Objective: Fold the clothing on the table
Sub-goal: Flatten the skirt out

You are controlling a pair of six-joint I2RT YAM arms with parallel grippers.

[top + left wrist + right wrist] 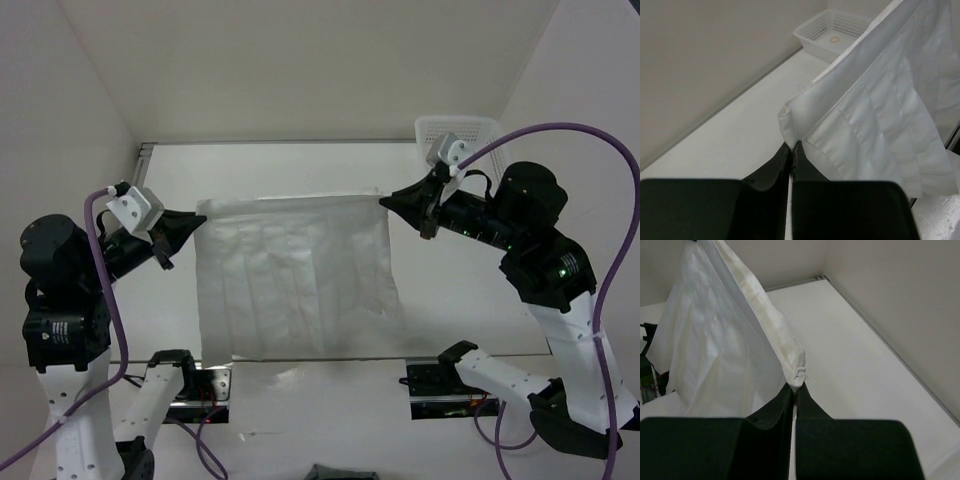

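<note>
**White clothing (295, 280) hanging stretched in mid-air**

The table (300, 170) is sitting between plain walls (300, 60). The left wrist and top external views are showing the inside of the basket (830, 30). The left gripper (200, 218) and right gripper (385, 200) are each clamping tight on a top corner of the clothing, hanging above the table

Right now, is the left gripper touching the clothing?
Touching. The left wrist view shows the left gripper shut on a top corner of the clothing, with the fabric pinched between the jaws.
</note>
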